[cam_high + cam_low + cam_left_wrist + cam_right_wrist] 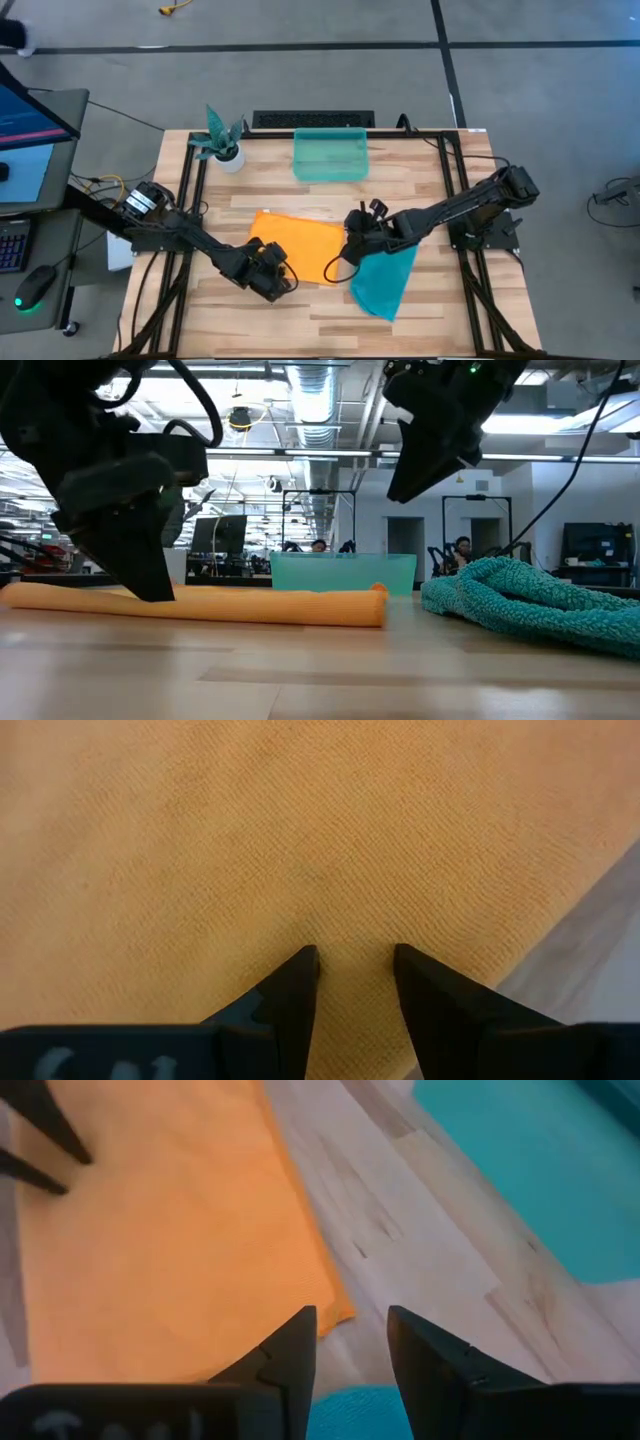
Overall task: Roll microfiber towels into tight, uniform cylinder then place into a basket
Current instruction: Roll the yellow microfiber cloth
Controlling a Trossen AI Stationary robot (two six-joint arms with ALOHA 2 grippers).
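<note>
— While the orange towel lies flat, rolling hasn't begun. From above: orange towel mid-table, teal towel just right, basket empty behind; left gripper at the orange near edge.

— Low view: contact unclear. Left wrist: fingers spread over cloth. Right wrist: right gripper spread above the corner. Next, turn the orange towel with the left gripper.
</note>
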